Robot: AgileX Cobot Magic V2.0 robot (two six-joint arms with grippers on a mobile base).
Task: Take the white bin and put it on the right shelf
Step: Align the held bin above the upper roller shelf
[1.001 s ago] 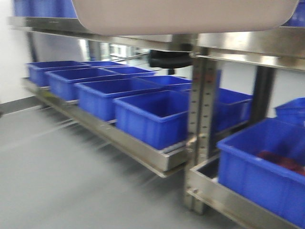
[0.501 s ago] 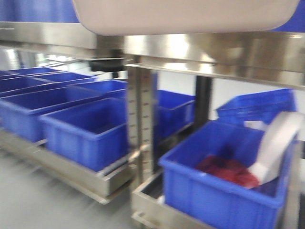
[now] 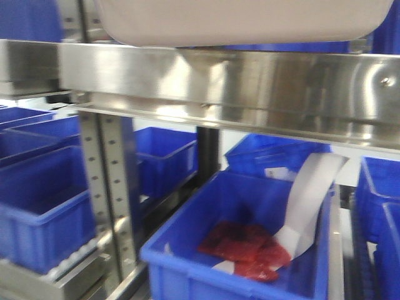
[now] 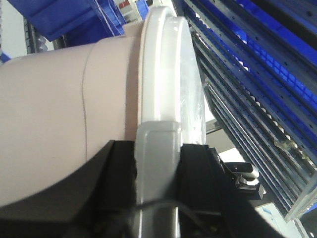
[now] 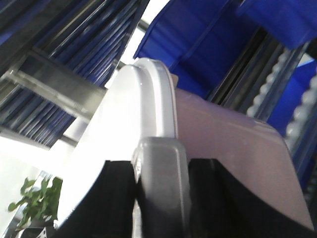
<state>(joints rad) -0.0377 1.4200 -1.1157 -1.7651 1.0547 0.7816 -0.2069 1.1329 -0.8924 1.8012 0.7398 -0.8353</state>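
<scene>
Shelf of shiny stainless steel (image 3: 262,78): its wide reflective front rail runs across the front view, directly under the lifted tub.
Large off-white, faintly pink rectangular plastic bin (image 3: 244,22): it fills the top edge of the front view, its rounded underside above and in front of the rail. Whether it touches the shelf cannot be told. In the left wrist view (image 4: 54,119) the pinkish wall is on the left and the white rim and inside on the right; the right wrist view (image 5: 228,148) shows the reverse.
Deep blue plastic bin on the lower level (image 3: 181,275): open-topped, right of the upright, with more blue bins to the left and behind.
Perforated metal upright (image 3: 109,181): it stands vertically under the rail, left of centre.
Left gripper (image 4: 157,148): a grey translucent pad lies flat over the bin's rim and black housing flanks it. The fingers pinch that rim.
Right gripper (image 5: 161,168): the same hold at the opposite end, with a grey pad over the white rim. The fingers are clamped on it.
White paper-like strip (image 3: 309,200): it leans from the deep blue bin's floor up over its back right rim.
Red crumpled items (image 3: 244,244): they lie on that bin's floor, touching the strip's lower end.
Bolt head (image 3: 387,81): near the rail's right end.
</scene>
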